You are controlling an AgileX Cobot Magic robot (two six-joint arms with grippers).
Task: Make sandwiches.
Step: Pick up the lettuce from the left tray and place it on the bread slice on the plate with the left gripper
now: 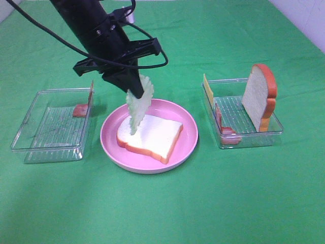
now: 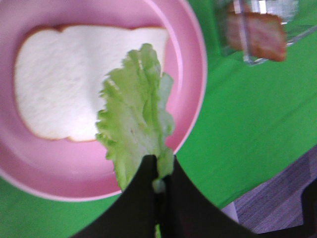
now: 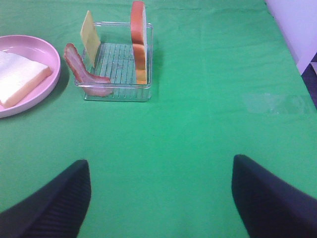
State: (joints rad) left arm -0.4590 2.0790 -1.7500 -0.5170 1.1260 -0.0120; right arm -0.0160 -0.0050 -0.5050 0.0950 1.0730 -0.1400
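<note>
Left hand [image 1: 131, 90] clamped on a pale green ruffled lettuce leaf [image 1: 139, 104] hanging over the white, orange-crusted bread slice [image 1: 155, 136] on the round pink plate [image 1: 190, 137], tip perhaps touching it; right hand [image 3: 161, 163] spread open over the green table [image 1: 228, 193], well apart from the plate.

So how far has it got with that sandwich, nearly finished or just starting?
Early days. Done: one bread slice lies flat on the pink plate. In hand: the left gripper is shut on a lettuce leaf, hanging over that slice. Left: a bacon strip, the cheese square and the second bread slice wait in the right tray; the right gripper is open and empty.
</note>
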